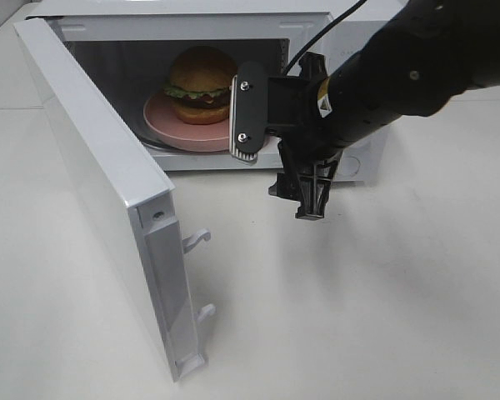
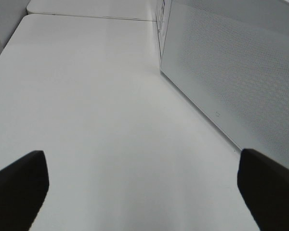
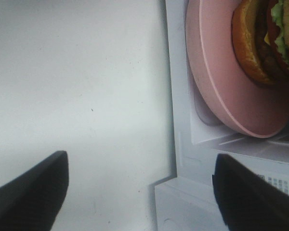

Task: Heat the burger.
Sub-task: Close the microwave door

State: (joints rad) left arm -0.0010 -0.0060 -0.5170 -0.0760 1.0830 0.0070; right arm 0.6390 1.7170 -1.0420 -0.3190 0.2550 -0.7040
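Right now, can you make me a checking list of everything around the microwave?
Surface: white table, looks clean.
Job's things: burger sits on the pink plate inside the microwave; its door is wide open.
Clutter: nothing seen.
Grippers: left end effector open, over the table beside the door; right end effector open and empty, just outside the microwave's opening.
Cables: black cable above the right arm.
Surroundings: nothing seen.

Black right arm [image 1: 400, 75], thick and rounded; thin black cable [image 1: 317, 37]; small yellow label [image 1: 323, 102]; flat black plate [image 1: 254, 108] with two small screws [image 1: 245, 84] and ribbed silver edge. Left fingers [image 2: 19, 187] and right fingers [image 3: 29, 197] matte black, blunt-tipped.
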